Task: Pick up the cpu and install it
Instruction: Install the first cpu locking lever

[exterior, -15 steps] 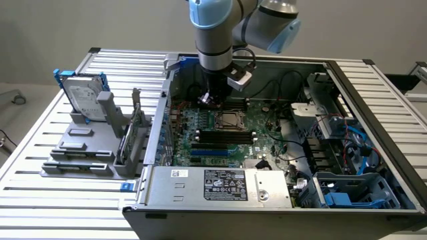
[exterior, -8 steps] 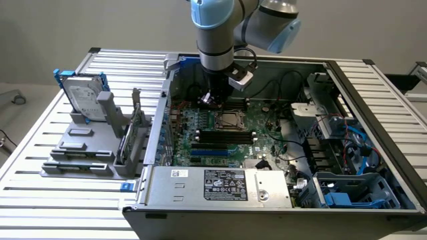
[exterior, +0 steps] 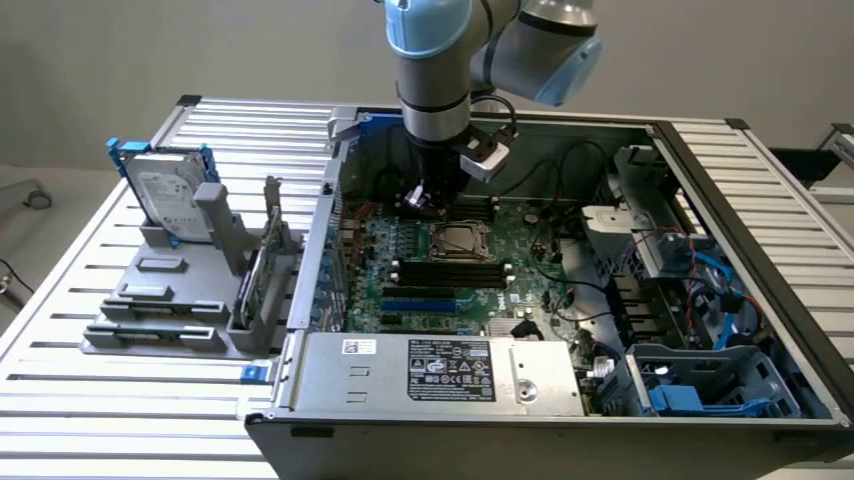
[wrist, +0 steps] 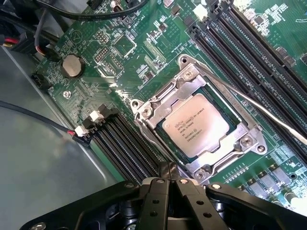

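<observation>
Black fingers (wrist: 154,194) sit pressed together, clenched on nothing, just clear of the socket frame (wrist: 147,113). The cpu (wrist: 195,125) lies flat inside that frame on the motherboard (wrist: 110,72), label up, its edges square with the opening. In the exterior view the gripper (exterior: 424,196) hangs inside the case (exterior: 694,180), just beyond the cpu (exterior: 458,240). To my eye the chip is seated. Doing this step well means keeping it level with no sideways push on the pins beneath. A thin lever (wrist: 249,103) runs along the frame; I cannot tell whether it is latched.
</observation>
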`<act>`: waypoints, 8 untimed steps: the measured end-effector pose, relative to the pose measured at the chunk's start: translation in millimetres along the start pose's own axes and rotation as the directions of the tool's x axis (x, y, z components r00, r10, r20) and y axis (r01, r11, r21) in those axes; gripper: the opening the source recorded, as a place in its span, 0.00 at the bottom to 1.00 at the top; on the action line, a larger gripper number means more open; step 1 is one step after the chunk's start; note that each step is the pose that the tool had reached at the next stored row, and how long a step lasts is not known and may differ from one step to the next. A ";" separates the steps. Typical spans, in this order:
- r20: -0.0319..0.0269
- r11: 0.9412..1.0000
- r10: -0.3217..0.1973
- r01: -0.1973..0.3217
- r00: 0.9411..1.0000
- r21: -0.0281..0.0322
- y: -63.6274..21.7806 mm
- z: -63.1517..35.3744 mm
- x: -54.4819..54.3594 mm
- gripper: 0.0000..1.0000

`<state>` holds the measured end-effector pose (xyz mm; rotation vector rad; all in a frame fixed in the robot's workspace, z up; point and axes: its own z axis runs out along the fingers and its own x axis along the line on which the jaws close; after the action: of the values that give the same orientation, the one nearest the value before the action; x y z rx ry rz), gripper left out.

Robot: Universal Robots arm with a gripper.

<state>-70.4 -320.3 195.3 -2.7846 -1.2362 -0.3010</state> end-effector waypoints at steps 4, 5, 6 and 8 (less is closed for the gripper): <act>0.000 1.000 0.000 0.000 1.000 0.000 1.2 0.2 1.1 0.11; 0.000 1.000 0.000 0.000 1.000 0.000 1.6 0.3 1.4 0.11; 0.000 1.000 0.000 0.000 1.000 0.000 1.9 0.4 1.7 0.11; 0.000 1.000 0.000 0.000 1.000 0.000 2.5 0.5 2.2 0.11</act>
<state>-67.0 -320.3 195.3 -2.7846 -1.2362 -0.3009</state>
